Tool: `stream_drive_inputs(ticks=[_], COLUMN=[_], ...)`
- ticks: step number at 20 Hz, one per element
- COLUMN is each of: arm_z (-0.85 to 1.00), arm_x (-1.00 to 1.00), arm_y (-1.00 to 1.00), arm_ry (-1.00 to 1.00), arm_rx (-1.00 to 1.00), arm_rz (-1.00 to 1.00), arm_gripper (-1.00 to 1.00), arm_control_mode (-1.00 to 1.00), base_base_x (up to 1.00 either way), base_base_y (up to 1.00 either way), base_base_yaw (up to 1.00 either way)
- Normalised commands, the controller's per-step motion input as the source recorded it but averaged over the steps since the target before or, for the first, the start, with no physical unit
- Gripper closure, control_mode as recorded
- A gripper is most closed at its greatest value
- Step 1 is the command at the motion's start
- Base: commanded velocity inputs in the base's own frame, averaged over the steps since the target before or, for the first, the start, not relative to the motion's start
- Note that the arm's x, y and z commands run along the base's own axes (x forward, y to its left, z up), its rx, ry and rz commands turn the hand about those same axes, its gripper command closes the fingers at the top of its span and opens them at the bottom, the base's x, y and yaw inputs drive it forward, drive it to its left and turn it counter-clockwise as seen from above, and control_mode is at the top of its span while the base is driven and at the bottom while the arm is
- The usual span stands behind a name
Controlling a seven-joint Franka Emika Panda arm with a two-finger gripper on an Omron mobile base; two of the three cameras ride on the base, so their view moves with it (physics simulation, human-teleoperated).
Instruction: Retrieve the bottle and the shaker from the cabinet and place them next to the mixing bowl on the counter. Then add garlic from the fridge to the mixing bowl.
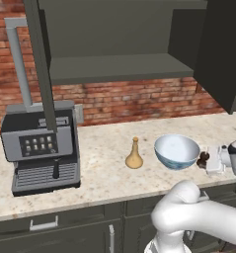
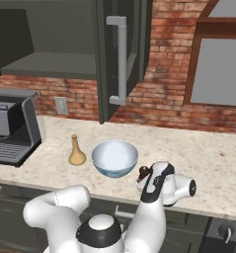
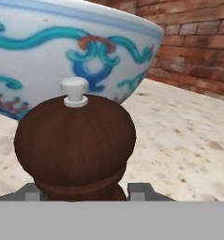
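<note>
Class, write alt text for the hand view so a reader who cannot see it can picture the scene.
A dark brown wooden shaker with a small white knob on top sits between the claw fingertips, close to the camera. Right behind it rises the mixing bowl, white with blue-green scrolls, on the speckled beige counter before a brick wall.

base views: behind arm, left/right, share counter | hand view: close, level, facing mixing bowl
</note>
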Motion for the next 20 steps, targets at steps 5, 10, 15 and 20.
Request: stream_drive_inputs(ticks=[5,10,15,20], arm_z=[-0.34,-0.31,-0.14,0.00], arm_x=[0.23,0.01,0.01,0.01], arm_y=[0.00,0.00,0.00,0.00], arm_ry=[-0.08,-0.06,-0.01,0.00], arm_rx=[0.00,0.00,0.00,0.00], arm_rz=[0.09,0.10,0.09,0.07], arm_gripper=[1.00,1.00,-1.00,-1.00], arm_control_mode=[-1.00,-1.00,-1.00,-1.00], base_base_x=[0.00,0.00,0.00,0.00], base_base_y=[0.00,0.00,0.00,0.00], base_base_yaw=[0.00,0.00,0.00,0.00])
